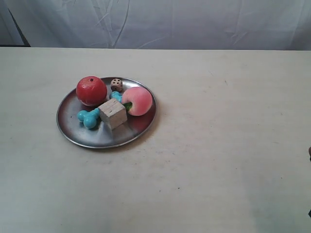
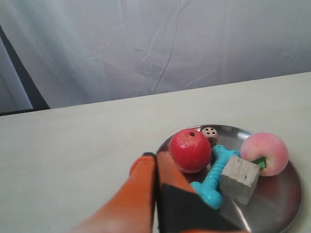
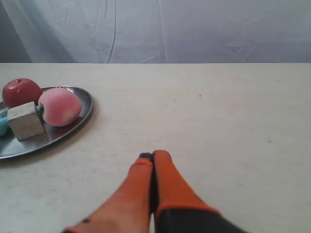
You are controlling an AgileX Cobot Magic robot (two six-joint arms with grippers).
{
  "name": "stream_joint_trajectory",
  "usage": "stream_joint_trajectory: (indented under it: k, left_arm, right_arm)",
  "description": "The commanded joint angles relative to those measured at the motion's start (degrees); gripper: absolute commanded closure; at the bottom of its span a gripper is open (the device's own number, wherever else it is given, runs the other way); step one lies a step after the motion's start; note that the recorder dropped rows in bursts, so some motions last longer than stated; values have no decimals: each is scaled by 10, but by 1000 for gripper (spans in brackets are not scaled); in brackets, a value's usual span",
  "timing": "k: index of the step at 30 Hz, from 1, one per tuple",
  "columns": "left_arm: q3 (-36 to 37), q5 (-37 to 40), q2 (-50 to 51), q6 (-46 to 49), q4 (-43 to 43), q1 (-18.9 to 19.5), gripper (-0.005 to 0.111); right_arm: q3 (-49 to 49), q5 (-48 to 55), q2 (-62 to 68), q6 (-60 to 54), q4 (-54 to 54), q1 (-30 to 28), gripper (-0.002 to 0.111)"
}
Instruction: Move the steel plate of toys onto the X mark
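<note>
The steel plate (image 1: 73, 132) rests on the table at the exterior view's left. It holds a red ball (image 1: 91, 91), a pink peach (image 1: 138, 101), a wooden cube (image 1: 112, 113), a teal bone (image 1: 89, 118) and a small die (image 1: 116, 84). Neither arm shows near the plate in the exterior view. In the left wrist view my left gripper (image 2: 155, 156) is shut and empty, with the plate (image 2: 274, 196) and red ball (image 2: 190, 150) just beyond its tips. My right gripper (image 3: 153, 156) is shut and empty over bare table, the plate (image 3: 29, 144) off to one side. I cannot make out the X mark.
The pale table (image 1: 218, 145) stretches wide to the exterior view's right of the plate. A white cloth backdrop (image 1: 160, 22) hangs behind the table's far edge. A dark sliver (image 1: 309, 153) shows at the exterior view's right border.
</note>
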Motion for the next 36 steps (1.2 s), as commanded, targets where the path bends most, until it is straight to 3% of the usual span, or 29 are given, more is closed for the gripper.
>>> stream_joint_trajectory:
  k: [1,5,11,16,30,36]
  left_arm:
    - [86,-21,-115,-81,38,12,107]
    - [139,9,-196,-160,54,66,107]
    - [195,47,-280,-188,60,130,107]
    - [236,44,-290,-186,77,131,107]
    - [238,40,-290,-185,77,131,107]
    - [238,-47,-290,-185,77,129,107]
  right_arm:
    - [3,-8,-5,-1,-2,-2,108]
    - [3,-8,-5,-1,-2,-2,108]
    - [3,-8,-5,-1,-2,-2,108]
    - [3,-8,-5,-1,-2,-2,108]
    - [3,-8,-5,-1,-2,-2,108]
    - [3,-8,-5,-1,-2,-2,108]
